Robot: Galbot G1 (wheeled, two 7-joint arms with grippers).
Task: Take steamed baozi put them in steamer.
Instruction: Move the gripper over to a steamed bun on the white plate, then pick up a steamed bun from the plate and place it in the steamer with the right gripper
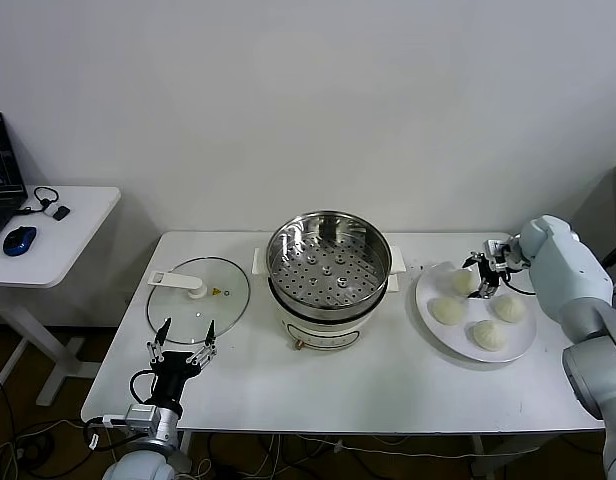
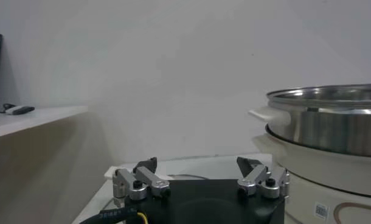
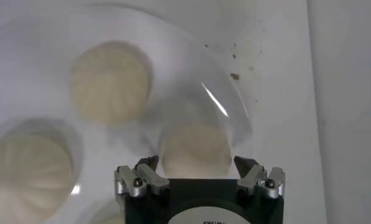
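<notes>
Several creamy-white steamed baozi lie on a large white plate (image 1: pixel 424 300) at the right of the table. My right gripper (image 1: pixel 480 282) hovers open over the one at the back of the plate. In the right wrist view that baozi (image 3: pixel 194 151) sits between the spread fingers of the right gripper (image 3: pixel 196 163), untouched, with two more baozi (image 3: pixel 110 82) (image 3: pixel 27 173) farther off. The steamer (image 1: pixel 328 262), a shiny perforated basket on a white pot base, stands empty at the table's middle. My left gripper (image 1: pixel 183 346) waits open near the front left edge.
A flat glass lid with a white handle (image 1: pixel 198 293) lies left of the steamer, just beyond the left gripper (image 2: pixel 197 165). The steamer's wall (image 2: pixel 331 119) rises beside that gripper. A small side table (image 1: pixel 48 235) with a mouse stands at far left.
</notes>
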